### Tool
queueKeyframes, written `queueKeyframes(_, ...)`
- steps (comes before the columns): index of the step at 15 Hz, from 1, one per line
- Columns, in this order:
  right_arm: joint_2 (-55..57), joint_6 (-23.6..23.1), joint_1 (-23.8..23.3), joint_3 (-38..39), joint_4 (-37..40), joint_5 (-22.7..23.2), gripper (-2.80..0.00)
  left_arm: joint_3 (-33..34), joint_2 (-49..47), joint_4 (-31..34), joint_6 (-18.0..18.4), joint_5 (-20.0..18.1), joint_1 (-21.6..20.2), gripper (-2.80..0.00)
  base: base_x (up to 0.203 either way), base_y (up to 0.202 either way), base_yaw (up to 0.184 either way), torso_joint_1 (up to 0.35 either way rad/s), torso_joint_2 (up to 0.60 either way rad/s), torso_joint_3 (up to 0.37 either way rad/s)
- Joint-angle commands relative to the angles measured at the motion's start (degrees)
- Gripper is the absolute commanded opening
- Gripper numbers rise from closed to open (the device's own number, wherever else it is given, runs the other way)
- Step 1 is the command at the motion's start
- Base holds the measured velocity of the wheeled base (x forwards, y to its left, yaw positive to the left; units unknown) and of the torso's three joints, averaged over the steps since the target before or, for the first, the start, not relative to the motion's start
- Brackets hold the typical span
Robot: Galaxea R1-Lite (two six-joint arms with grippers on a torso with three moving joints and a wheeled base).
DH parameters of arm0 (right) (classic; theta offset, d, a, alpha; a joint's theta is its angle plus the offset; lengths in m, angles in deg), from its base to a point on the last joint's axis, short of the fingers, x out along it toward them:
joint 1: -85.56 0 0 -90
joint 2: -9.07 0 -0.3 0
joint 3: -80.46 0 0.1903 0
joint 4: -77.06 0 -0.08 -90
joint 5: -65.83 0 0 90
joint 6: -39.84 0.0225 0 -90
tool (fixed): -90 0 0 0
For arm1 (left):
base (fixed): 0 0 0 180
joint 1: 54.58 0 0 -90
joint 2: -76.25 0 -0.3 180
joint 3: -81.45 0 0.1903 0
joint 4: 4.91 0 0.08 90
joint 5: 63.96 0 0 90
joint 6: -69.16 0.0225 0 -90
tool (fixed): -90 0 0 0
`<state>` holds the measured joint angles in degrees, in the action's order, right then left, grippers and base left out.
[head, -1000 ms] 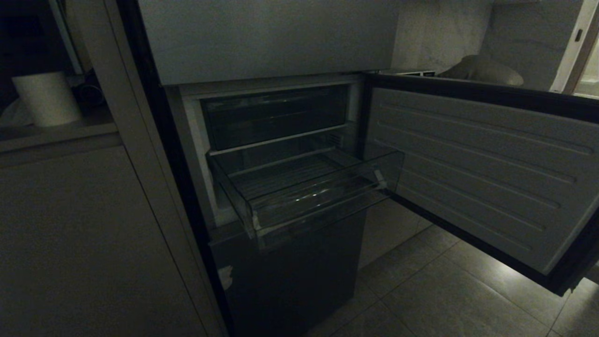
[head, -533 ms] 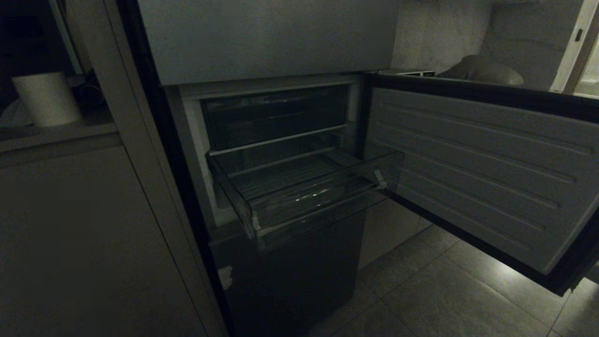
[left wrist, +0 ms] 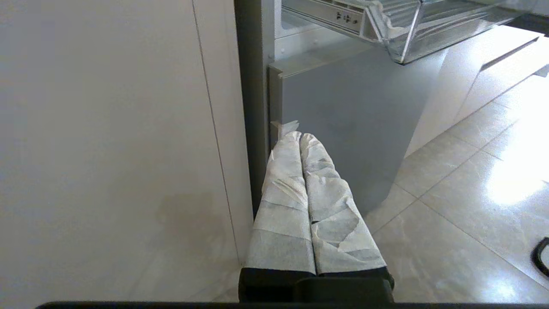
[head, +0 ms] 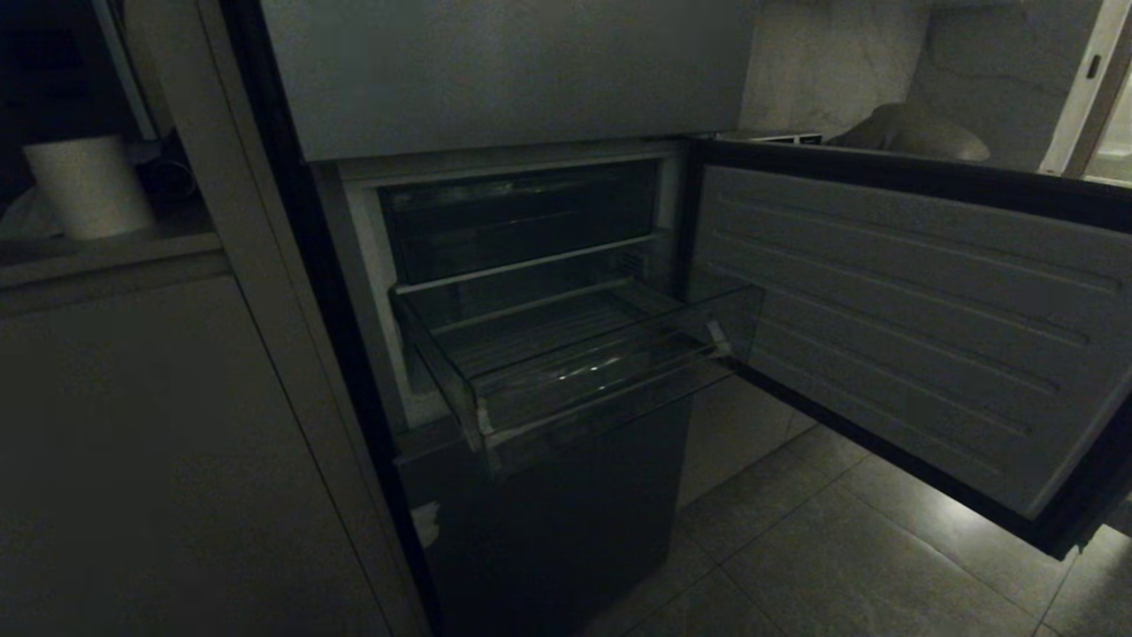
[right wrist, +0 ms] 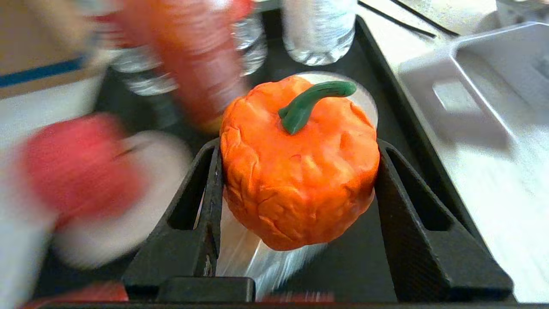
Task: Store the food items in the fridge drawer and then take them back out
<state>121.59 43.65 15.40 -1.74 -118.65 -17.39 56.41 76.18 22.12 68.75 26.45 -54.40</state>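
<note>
Pumpkin [right wrist: 300, 163], orange with green stem, clamped between right gripper [right wrist: 296, 206] jaws over black tray [right wrist: 411, 128]. Drawer [head: 584, 363] pulled out, nothing in it. Left gripper [left wrist: 302, 141] parked low, jaws pressed together. Lift straight, clear of bottles [right wrist: 317, 30], then lower gently into drawer.

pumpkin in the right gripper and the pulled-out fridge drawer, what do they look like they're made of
Pumpkin: probably soft foam or moulded plastic, matte orange, creased skin, green stem; a toy.
Fridge drawer: clear hard plastic, glossy; the ribbed floor shows through the front lip.
</note>
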Motion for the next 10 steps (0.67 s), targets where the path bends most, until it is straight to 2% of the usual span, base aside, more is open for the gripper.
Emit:
queueKeyframes(1,-16.0,0.6,0.8,9.9,0.0,0.8,-2.80,0.0,0.0,0.0,0.0,0.0,0.0,-2.80,0.000,0.000,0.000,0.000,0.00,0.000)
queueKeyframes(5,-37.8,1.2,3.5,25.8,0.8,3.1,-2.80,0.0,0.0,0.0,0.0,0.0,0.0,-2.80,0.000,0.000,0.000,0.000,0.00,0.000)
queueKeyframes(8,-53.4,1.4,6.6,35.1,5.4,8.9,-2.80,0.0,0.0,0.0,0.0,0.0,0.0,-2.80,0.000,0.000,0.000,0.000,0.00,0.000)
queueKeyframes(10,-58.9,2.0,15.2,40.0,8.3,11.5,-2.80,0.0,0.0,0.0,0.0,0.0,0.0,-2.80,0.000,0.000,0.000,0.000,0.00,0.000)
